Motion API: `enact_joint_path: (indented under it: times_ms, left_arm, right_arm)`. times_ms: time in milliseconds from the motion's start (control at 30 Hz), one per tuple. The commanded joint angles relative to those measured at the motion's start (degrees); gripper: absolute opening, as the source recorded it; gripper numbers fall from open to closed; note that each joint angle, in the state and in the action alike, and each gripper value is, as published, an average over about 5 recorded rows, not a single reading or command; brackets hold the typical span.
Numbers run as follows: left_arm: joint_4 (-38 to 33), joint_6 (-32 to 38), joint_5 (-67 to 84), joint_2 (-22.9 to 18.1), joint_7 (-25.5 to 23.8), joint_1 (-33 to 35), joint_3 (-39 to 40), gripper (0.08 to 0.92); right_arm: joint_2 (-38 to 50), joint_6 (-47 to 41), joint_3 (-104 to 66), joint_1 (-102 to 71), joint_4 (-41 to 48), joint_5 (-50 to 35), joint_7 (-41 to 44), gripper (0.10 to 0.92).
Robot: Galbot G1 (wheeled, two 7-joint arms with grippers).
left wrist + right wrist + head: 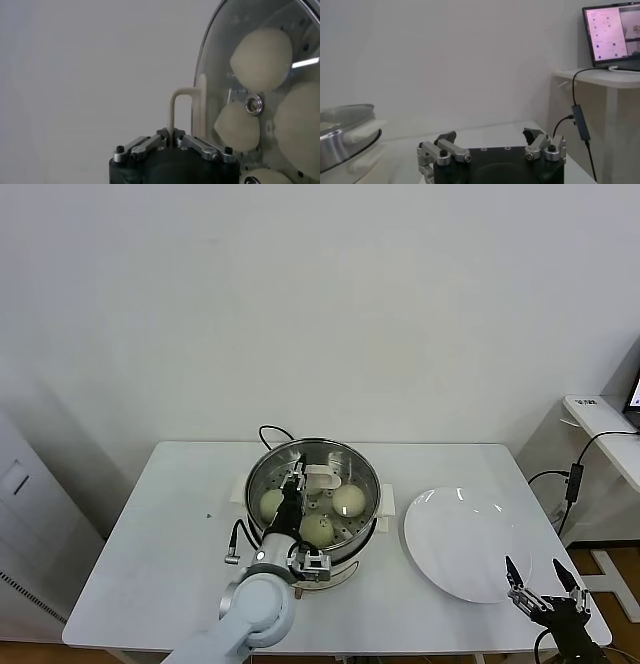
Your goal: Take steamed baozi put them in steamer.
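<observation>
The steamer (365, 474) stands mid-table with cream-white baozi inside: three show in the head view (348, 500), (318, 530), (271, 503). My left gripper (294, 482) is over the pot, shut on the white handle (181, 111) of the round glass lid (216, 70). Through the glass, the left wrist view shows several baozi (261, 58), (237, 126). I cannot tell whether the lid rests on the pot's rim. My right gripper (545, 586) is open and empty at the table's front right, beside the white plate (465, 556); it also shows in the right wrist view (490, 136).
The steamer's black cord (275, 432) loops behind it. A side table (600, 416) with a laptop (612, 32) and a hanging cable (580, 122) stands to the right. A grey cabinet (20, 514) stands left of the table.
</observation>
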State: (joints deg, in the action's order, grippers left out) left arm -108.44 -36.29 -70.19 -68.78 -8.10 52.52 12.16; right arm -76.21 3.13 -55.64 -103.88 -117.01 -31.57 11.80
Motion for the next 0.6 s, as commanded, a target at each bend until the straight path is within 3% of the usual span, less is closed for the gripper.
enact_joint_path:
  times_ms: [33,200,333,600]
  left_arm:
    - [-9.60,-0.26,12.05,3.28,1.31,5.36,-1.86,0.344]
    - [-14.71,2.23,19.05,6.30,2.81,9.39,-4.68,0.491]
    - [-16.78,9.20,28.03,7.88,6.83,12.39,-7.52,0.603]
    - [-19.36,23.97,42.72,6.14,13.85,17.81,-19.58,0.805]
  right_arm:
    - [0.31,-0.07,0.65,0.63,0.38,0.00,0.03,0.823]
    - [0.85,-0.19,2.46,1.79,0.89,0.23,-0.34,0.823]
    - [2.08,-0.74,4.89,3.96,1.20,0.06,-1.64,0.823]
    - [6.80,-2.26,9.92,10.91,1.28,-0.13,-6.20,0.823]
